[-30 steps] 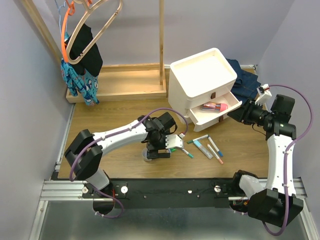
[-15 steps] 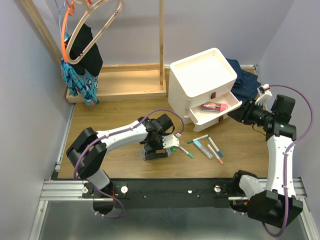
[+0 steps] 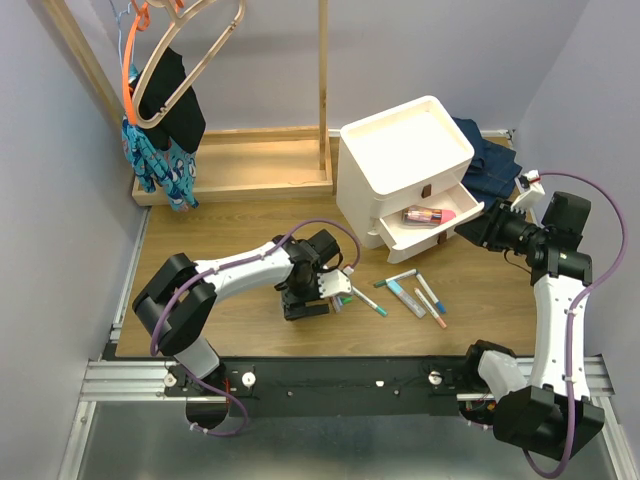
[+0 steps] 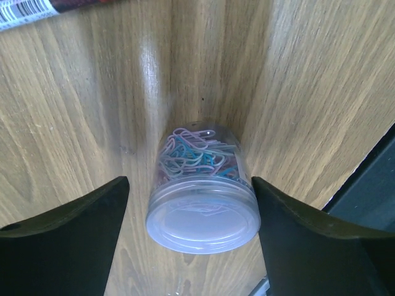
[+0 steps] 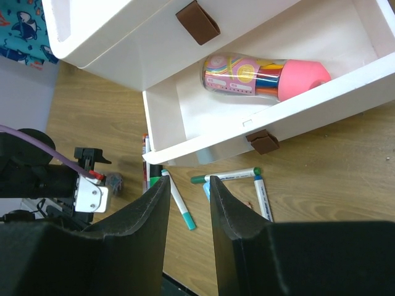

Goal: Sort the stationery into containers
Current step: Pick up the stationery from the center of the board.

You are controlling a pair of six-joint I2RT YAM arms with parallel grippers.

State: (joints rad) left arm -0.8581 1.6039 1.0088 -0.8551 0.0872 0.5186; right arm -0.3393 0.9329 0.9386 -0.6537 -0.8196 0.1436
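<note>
In the left wrist view a small clear round tub (image 4: 202, 209) of coloured paper clips stands on the wood. My left gripper (image 4: 190, 182) is open, one finger on each side of the tub and the right one touching it. From above, that gripper (image 3: 305, 304) covers the tub. The white drawer unit (image 3: 405, 150) has its lower drawer (image 3: 455, 228) pulled out, and a pink-capped bottle (image 3: 428, 215) (image 5: 265, 77) lies inside. My right gripper (image 3: 474, 230) (image 5: 188, 182) hovers at the drawer front, its fingers a little apart and empty. Slim markers (image 3: 400, 278) and a pale blue tube (image 3: 405, 297) lie on the table.
A wooden rack base (image 3: 250, 165) with an upright post stands behind, and hangers with clothes (image 3: 160, 110) hang at the far left. Folded denim (image 3: 490, 165) lies behind the drawer unit. A black rail (image 3: 350, 378) runs along the near edge.
My left gripper has shifted slightly left and down over the tub, which showed beside it before, and its jaws have narrowed a little. The right arm has barely moved.
</note>
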